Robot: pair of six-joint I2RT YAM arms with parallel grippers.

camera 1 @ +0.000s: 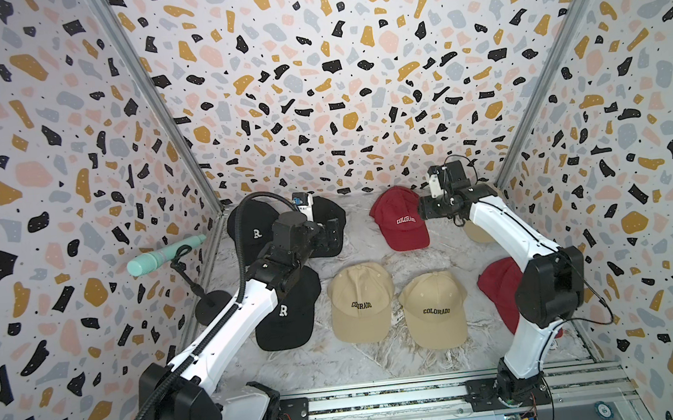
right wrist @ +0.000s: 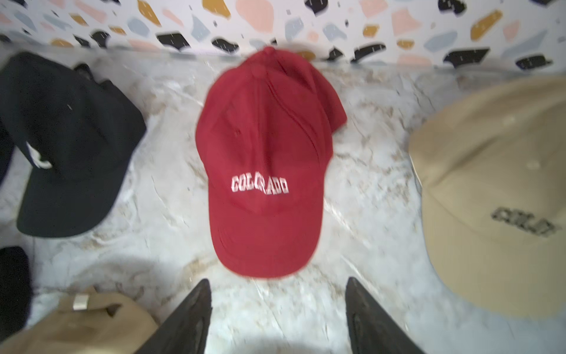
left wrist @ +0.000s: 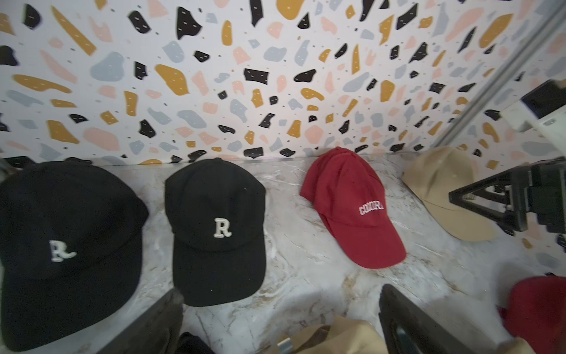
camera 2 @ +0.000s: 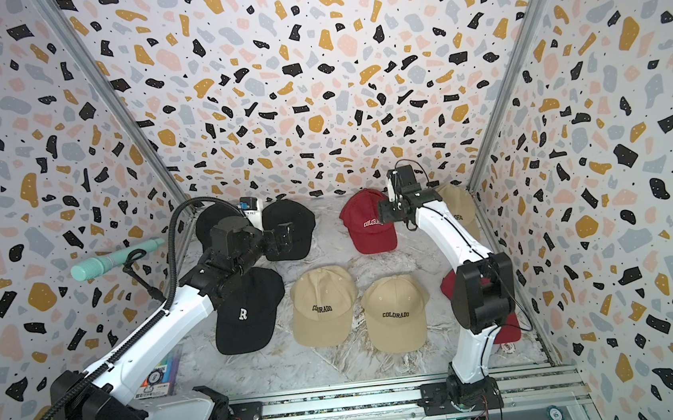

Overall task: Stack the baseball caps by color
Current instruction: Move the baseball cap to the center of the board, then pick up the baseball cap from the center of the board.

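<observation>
Baseball caps all sit crown-up with brims toward 6 o'clock, none visibly stacked; far red cap (right wrist: 263, 138) sits alone at 1 o'clock on the table, clear of its neighbours. Right gripper (right wrist: 277, 282) hovers just short of its brim, fingers (right wrist: 193, 318) spread with nothing between them; my guess is it is lined up on the brim, the stiffest part of a soft cap. Near red cap (camera 1: 497, 288) lies at 4 o'clock, half hidden under the right arm; one cap or two there, cannot tell; a likely home for the red pile. Corner black cap (left wrist: 64, 214) and second black cap (left wrist: 217, 196) sit side by side at 11 o'clock, near black cap (camera 1: 291, 331) at 8 o'clock. Left gripper (left wrist: 280, 291) hangs by the second black cap's brim, fingers (left wrist: 407, 321) wide apart and empty; probably posted to work the black side while the other arm works the red. Left tan cap (camera 1: 358, 292) and right tan cap (camera 1: 431, 294) lie just beside each other at 6 o'clock; far tan cap (left wrist: 435, 177) is at 2 o'clock by the wall, behind the right arm. Table (camera 1: 373, 361) flat, white-grey marbled. Walls (camera 1: 314, 75) on three sides in terrazzo print, bare metal posts at the corners; arm bases sit on a metal rail (camera 1: 385, 402) at 6 o'clock; mint-green microphone (camera 1: 160, 257) on a black stand on the table at 9 o'clock
</observation>
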